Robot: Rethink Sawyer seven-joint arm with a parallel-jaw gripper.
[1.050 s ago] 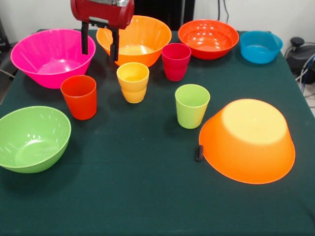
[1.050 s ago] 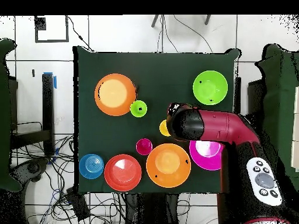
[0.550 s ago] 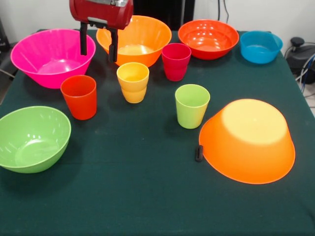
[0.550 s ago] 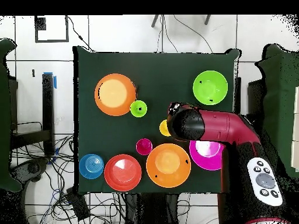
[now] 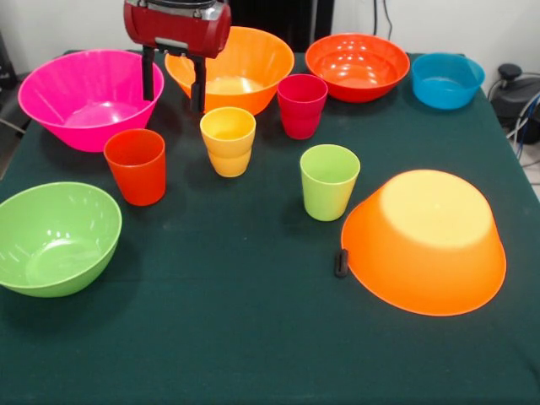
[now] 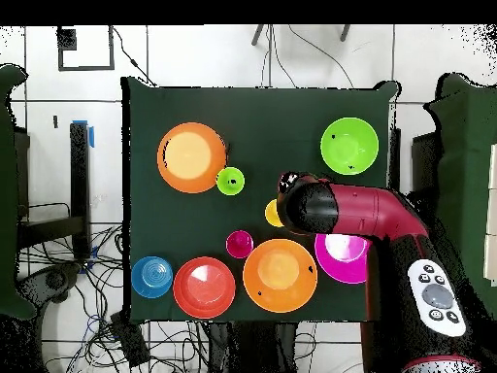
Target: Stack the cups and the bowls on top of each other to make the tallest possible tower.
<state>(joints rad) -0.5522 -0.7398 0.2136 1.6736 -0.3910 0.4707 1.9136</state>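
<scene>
Front view: the pincer (image 5: 175,80) hangs open and empty above the worktop (image 5: 253,337), its two dark fingers (image 5: 148,73) apart and pointing down. The overhead view hides these fingers under the red arm (image 6: 354,211), which also covers the orange-red cup and part of the pink bowl (image 6: 342,260); only the front view shows that cup (image 5: 136,165) upright, below the pincer and slightly to its left, near it but not touching. The yellow cup (image 5: 228,140) stands just right of the fingertips and lower; the crimson cup (image 5: 302,105) is farther right, and the green cup (image 5: 329,180) is farther still and nearer the camera. The pink bowl lies left of the pincer, an upright orange bowl (image 5: 232,67) directly behind it. The red-orange bowl (image 5: 357,66) and blue bowl (image 5: 447,80) sit well to the right. The green bowl (image 5: 55,238) is well below-left; a second orange bowl (image 5: 424,242) lies inverted, well apart at lower right. The overhead view shows cables on the floor (image 6: 58,282) around the worktop.
</scene>
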